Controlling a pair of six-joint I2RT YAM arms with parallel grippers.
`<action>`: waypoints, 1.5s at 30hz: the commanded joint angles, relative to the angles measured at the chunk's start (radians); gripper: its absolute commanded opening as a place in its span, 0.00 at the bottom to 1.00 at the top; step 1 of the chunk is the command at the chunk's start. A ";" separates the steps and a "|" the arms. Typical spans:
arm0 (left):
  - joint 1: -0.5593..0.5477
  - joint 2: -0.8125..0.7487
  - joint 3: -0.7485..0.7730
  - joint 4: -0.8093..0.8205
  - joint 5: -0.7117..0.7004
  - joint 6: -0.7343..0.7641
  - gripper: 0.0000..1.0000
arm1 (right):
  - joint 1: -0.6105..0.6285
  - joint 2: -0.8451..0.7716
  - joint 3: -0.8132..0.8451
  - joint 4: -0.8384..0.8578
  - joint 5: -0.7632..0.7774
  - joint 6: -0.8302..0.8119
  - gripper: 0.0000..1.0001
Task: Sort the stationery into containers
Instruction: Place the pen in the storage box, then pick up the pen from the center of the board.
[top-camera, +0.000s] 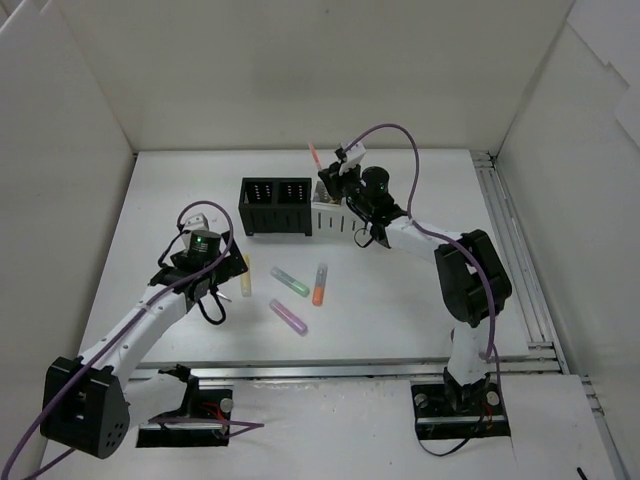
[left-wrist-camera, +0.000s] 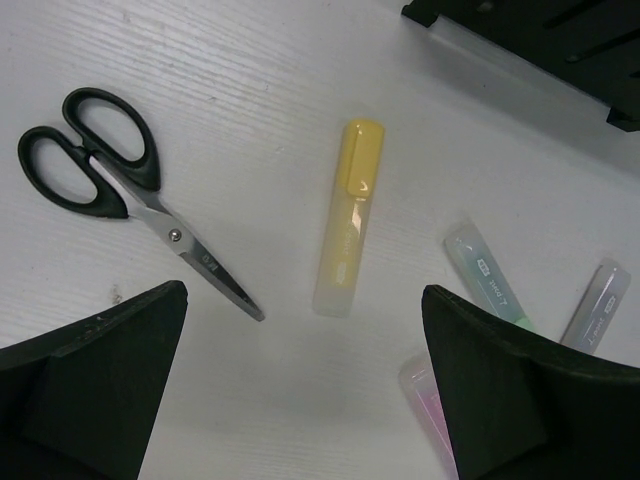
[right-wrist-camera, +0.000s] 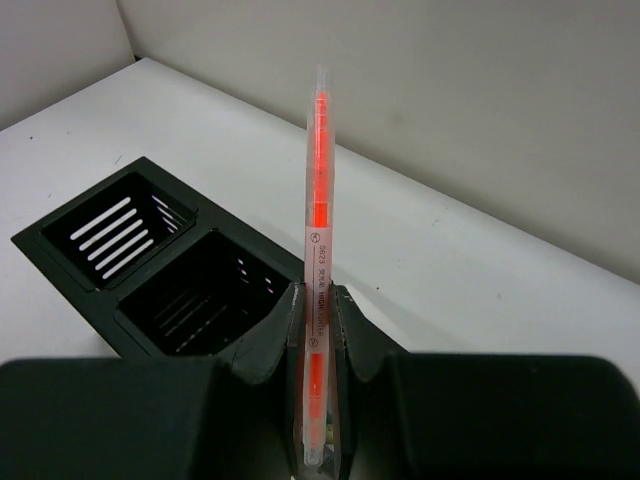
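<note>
My right pincer (right-wrist-camera: 318, 330) is clamped on a thin red pen (right-wrist-camera: 318, 180), gripping it near its middle, so about half of it stands up above my fingers. My left pincer (left-wrist-camera: 303, 340) is wide apart and holds nothing. It hangs over the yellow marker (left-wrist-camera: 350, 230), which lies flat on the surface (top-camera: 400, 300) between my two fingers.

The pen worries me most. Held like that, it could swing in the grip, and then the end could catch a rim or the divider instead of dropping in. The black organiser (right-wrist-camera: 160, 260) sits just ahead of that hand and the white organiser (top-camera: 326, 218) is right beside it, so a small drift could send the pen into the wrong one. It also looks taller than either box, so it may lean or tip out once I let go.

On the left, the scissors (left-wrist-camera: 120, 190) point their blade tip into the gap between my fingers. If I come down slightly off, I could land on the blade or push it into the marker.

My right arm covers most of the white organiser from above, so I cannot tell what is in it or which compartment the pen is over. The pen's bottom tip shows between my fingers. The green marker (left-wrist-camera: 485, 275) and its neighbours are cut off behind my right finger. I see no tape rolls.
</note>
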 joint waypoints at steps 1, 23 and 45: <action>0.009 0.039 0.069 0.089 0.034 0.035 1.00 | -0.013 0.017 0.009 0.217 -0.053 0.015 0.00; 0.027 0.205 0.133 0.148 0.074 0.064 1.00 | -0.031 -0.017 -0.179 0.310 -0.099 0.032 0.44; 0.018 0.398 0.224 0.160 0.098 0.092 0.95 | -0.003 -0.504 -0.397 0.278 -0.141 0.187 0.98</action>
